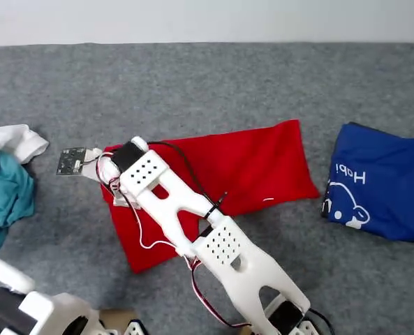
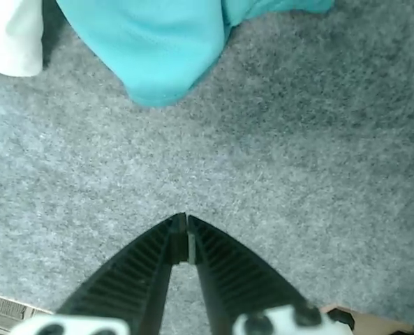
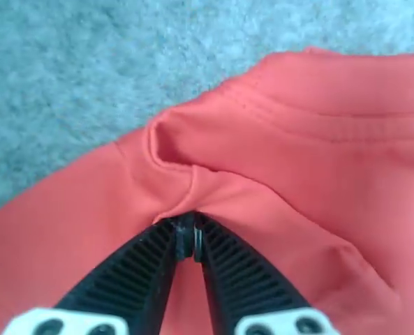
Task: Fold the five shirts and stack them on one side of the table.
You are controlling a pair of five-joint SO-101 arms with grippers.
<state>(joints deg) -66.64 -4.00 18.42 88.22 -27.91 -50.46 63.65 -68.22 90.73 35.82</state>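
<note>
At the middle of the grey, felt-like table (image 1: pixel 193 91) lies a red cotton shirt (image 1: pixel 255 164), spread flat as a long slanted shape with its far end pointing toward the table's right side. The white right arm (image 1: pixel 220 244) stretches from the near edge across this shirt to its left end. In the right wrist view, the right end effector (image 3: pixel 187 234) has its 2 black ribbed fingers (image 3: pixel 227 279) pressed together, and a small raised fold of the red cloth is pinched between the tips, just beside a stitched seam of the shirt.

On the right side of the table, well apart from the red shirt, sits a folded dark blue shirt with a white printed figure (image 1: pixel 381 185).

At the left edge a teal shirt (image 1: pixel 8 195) lies crumpled. A white shirt (image 1: pixel 8 143) is bunched against its far side, and the 2 are touching.

The left arm (image 1: pixel 25 307) sits at the near left corner. Its left end effector (image 2: pixel 186 237) is closed with tip against tip and holds nothing. It is over bare grey table, with the teal shirt's hem lying near, beyond the tips.
</note>
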